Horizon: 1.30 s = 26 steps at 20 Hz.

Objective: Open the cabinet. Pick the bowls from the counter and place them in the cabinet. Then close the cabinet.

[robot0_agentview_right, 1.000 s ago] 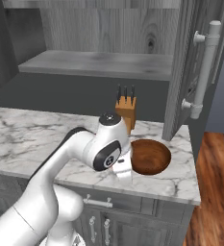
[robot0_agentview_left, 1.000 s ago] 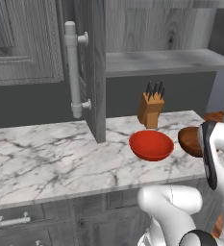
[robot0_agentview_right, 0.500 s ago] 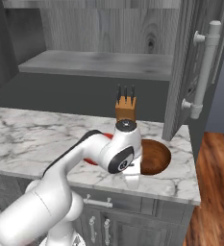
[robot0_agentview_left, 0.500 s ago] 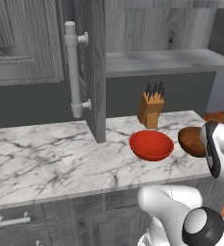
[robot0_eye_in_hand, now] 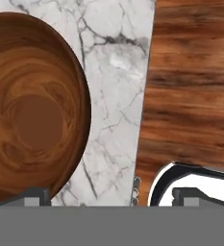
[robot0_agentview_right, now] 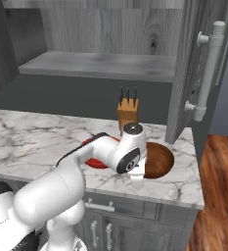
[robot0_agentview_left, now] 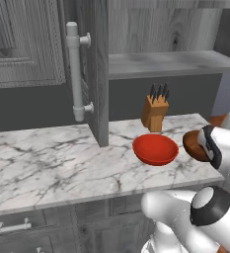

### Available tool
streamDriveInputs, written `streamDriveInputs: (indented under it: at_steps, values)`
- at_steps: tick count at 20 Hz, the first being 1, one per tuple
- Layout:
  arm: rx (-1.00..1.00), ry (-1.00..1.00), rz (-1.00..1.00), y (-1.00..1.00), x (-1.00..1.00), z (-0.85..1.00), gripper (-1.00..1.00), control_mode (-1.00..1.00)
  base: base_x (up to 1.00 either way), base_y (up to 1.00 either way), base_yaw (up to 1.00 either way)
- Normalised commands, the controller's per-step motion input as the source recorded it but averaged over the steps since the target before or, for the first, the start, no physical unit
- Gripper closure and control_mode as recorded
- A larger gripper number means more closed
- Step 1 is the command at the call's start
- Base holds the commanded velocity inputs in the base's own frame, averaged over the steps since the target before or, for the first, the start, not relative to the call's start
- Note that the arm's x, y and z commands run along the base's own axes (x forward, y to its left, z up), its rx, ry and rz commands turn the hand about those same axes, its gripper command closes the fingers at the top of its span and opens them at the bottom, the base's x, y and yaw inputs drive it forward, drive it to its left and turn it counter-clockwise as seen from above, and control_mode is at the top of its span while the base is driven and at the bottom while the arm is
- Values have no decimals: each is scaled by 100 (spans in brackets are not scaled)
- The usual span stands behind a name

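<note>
Hovering over the tabletop's [robot0_eye_in_hand: 114,72] edge, the claw [robot0_eye_in_hand: 111,194] has its fingers wide apart w/ nothing between them. In the hand view the wooden bowl [robot0_eye_in_hand: 31,108] sits just off one fingertip, its rim near that finger but not between the two; a white and black part of the robot lies under the other finger.

From the base cams: cabinet [robot0_agentview_left: 99,74] doors stand swung out, so step one looks done. Shelf [robot0_agentview_right: 101,64] inside is bare, well above the claw. Red bowl [robot0_agentview_left: 155,148] sits on the marble left of the wooden one [robot0_agentview_right: 157,159], the two nearly touching, knife block [robot0_agentview_left: 154,111] farther back toward the wall.

Progress call: early. Door opened, but both bowls on the tabletop, neither gripped. Left to do: grab wooden bowl, lift to shelf, repeat for red, shut doors. Claw prob needs to shift across so the rim sits between the fingers.
</note>
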Motion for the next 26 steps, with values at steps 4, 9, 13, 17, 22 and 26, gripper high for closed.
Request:
streamDriveInputs:
  at_steps: [4,9,13,17,22,26]
  values:
    - [2,0,0,-12,36,-33,-100,-100,0,0,0]
    - [1,-1,0,-21,33,-22,-100,-100,0,0,0]
    - [4,0,-1,-21,25,-21,-100,-100,0,0,0]
    - [8,0,-1,-19,24,-29,-100,-100,0,0,0]
    - [7,0,-1,-8,19,-34,100,-100,0,0,0]
    - [5,0,-4,0,3,-28,100,-100,0,0,0]
